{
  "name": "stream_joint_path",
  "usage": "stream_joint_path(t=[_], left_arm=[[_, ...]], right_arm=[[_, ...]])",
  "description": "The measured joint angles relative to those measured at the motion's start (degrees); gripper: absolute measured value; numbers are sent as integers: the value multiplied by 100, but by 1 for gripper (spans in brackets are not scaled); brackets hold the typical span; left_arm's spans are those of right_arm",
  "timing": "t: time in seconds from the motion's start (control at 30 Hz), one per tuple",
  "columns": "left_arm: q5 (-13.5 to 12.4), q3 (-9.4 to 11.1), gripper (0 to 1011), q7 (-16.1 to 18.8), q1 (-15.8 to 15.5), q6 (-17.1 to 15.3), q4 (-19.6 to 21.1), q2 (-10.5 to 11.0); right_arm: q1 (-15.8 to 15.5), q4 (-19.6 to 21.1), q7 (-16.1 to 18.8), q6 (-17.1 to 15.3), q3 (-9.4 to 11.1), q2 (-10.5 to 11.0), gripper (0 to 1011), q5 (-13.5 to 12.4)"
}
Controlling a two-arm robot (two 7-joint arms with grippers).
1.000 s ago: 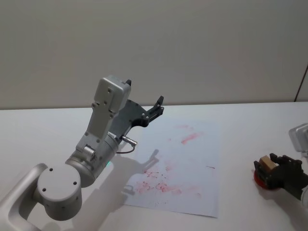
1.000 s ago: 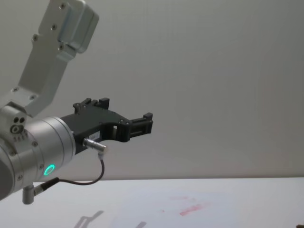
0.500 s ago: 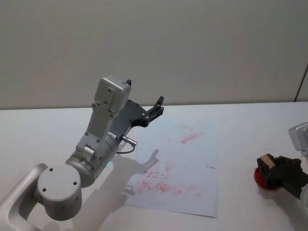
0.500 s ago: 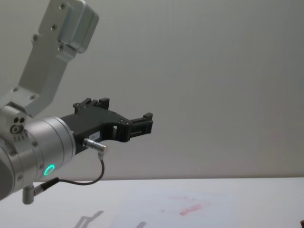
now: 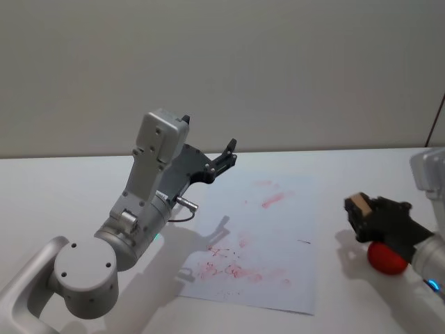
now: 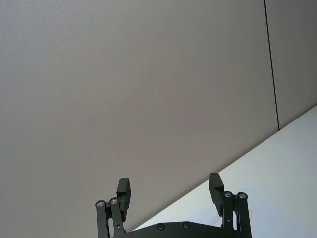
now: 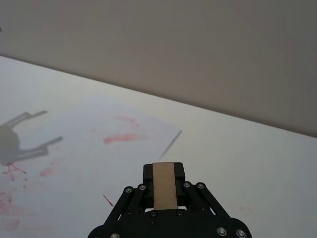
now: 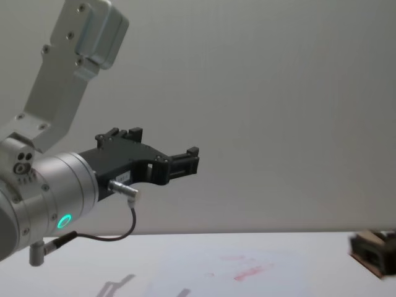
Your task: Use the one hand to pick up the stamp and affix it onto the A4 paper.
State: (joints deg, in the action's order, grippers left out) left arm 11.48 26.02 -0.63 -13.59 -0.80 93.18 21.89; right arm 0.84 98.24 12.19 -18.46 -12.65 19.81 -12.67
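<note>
Silver, your left arm stands parked at the table's left, its gripper (image 5: 228, 154) spread and empty, raised, likely to keep clear of the work. Mid-table lies the paper (image 5: 278, 243), flat and bare apart from red smudges, ready to be stamped. At the right, your right gripper (image 5: 363, 212) pinches the stamp (image 5: 358, 203) by its wooden block, in the air just above the red pad (image 5: 388, 259) and beside the paper's right edge, not yet over it.
</note>
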Motion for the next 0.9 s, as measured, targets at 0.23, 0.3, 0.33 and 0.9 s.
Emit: stream_joint_path(t=[0.23, 0.3, 0.33, 0.9], left_arm=[[0, 0, 1001, 0, 0, 0, 0, 0], [0, 0, 1001, 0, 0, 0, 0, 0], [0, 0, 1001, 0, 0, 0, 0, 0], [0, 0, 1001, 0, 0, 0, 0, 0]], right_arm=[[244, 16, 211, 26, -170, -316, 219, -85], [301, -10, 279, 26, -219, -389, 219, -82], [355, -44, 338, 24, -268, -457, 219, -62], [827, -768, 830, -123, -792, -1010, 219, 804]])
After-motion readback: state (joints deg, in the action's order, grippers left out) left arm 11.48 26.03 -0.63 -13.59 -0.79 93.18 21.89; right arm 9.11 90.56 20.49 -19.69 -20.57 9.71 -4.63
